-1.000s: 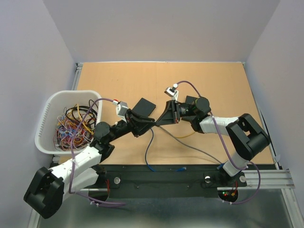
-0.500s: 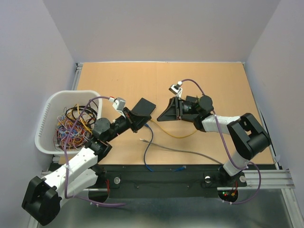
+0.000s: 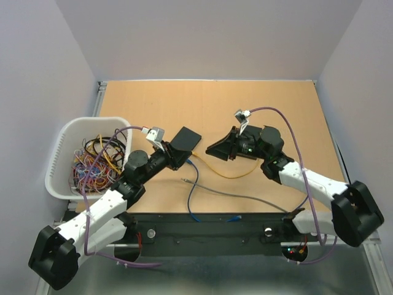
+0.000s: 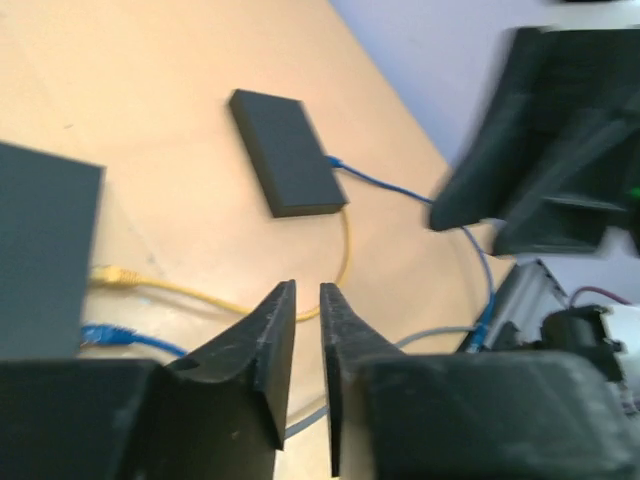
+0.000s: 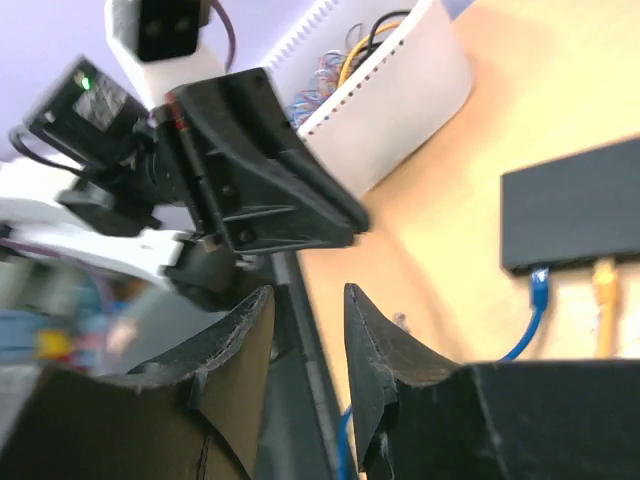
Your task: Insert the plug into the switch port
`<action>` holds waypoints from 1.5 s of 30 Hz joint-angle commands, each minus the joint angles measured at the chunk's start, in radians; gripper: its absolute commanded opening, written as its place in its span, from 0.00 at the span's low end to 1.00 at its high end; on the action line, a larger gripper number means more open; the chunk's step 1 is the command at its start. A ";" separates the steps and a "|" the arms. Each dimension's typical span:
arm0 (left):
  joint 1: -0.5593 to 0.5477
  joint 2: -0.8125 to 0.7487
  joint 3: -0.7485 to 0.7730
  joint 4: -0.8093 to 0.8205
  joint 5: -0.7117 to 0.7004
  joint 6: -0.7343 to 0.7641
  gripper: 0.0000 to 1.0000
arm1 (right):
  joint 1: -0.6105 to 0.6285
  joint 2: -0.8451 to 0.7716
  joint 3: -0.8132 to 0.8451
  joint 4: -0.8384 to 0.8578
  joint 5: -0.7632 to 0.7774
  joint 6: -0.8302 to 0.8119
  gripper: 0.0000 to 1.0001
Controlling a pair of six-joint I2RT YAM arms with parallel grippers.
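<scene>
Black switch (image 3: 186,138) has blue plug (image 5: 540,277) and yellow plug (image 5: 603,272) at its edge; grey cable (image 3: 227,193) end loose nearby. Left gripper (image 4: 307,290) beside switch, barely parted, empty; right gripper (image 5: 308,292) released, empty.

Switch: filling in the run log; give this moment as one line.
left tool ajar, empty | right tool open, empty | switch: blue plug, yellow plug in | grey cable end free

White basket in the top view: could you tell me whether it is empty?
Not empty: the basket holds a tangle of coloured wires.
</scene>
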 commanded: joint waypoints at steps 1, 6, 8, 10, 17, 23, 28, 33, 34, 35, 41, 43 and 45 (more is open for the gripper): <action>0.004 -0.040 0.070 -0.129 -0.166 0.053 0.33 | 0.162 -0.121 0.087 -0.574 0.437 -0.493 0.40; 0.014 -0.026 0.094 -0.233 -0.327 0.063 0.59 | 0.402 -0.039 0.106 -0.743 0.802 -0.562 0.43; 0.018 -0.029 0.096 -0.238 -0.341 0.059 0.62 | 0.454 0.009 0.109 -0.760 0.887 -0.562 0.45; 0.021 -0.041 0.097 -0.253 -0.352 0.055 0.62 | 0.472 0.072 0.109 -0.761 0.922 -0.559 0.47; 0.030 -0.078 0.090 -0.279 -0.384 0.052 0.63 | 0.494 0.213 0.167 -0.760 0.936 -0.572 0.47; 0.034 -0.078 0.076 -0.275 -0.381 0.043 0.63 | 0.503 0.253 0.199 -0.749 0.913 -0.570 0.47; 0.037 -0.093 0.062 -0.256 -0.366 0.044 0.63 | 0.506 0.239 0.186 -0.712 0.869 -0.566 0.09; 0.038 -0.135 0.044 -0.210 -0.319 0.050 0.62 | 0.506 0.150 0.129 -0.617 0.741 -0.547 0.01; 0.038 -0.143 0.044 -0.207 -0.314 0.050 0.62 | 0.506 0.108 0.123 -0.602 0.712 -0.546 0.00; 0.038 -0.161 0.044 -0.205 -0.302 0.052 0.62 | 0.506 0.089 0.118 -0.591 0.685 -0.544 0.01; 0.038 -0.276 0.004 -0.095 -0.152 0.027 0.60 | 0.448 -0.096 0.095 -0.519 0.507 -0.508 0.01; 0.040 -0.319 -0.012 -0.034 -0.089 -0.006 0.59 | 0.378 -0.133 0.051 -0.379 0.306 -0.414 0.00; 0.040 -0.343 -0.022 0.012 -0.062 -0.028 0.59 | 0.342 -0.170 0.032 -0.303 0.168 -0.365 0.00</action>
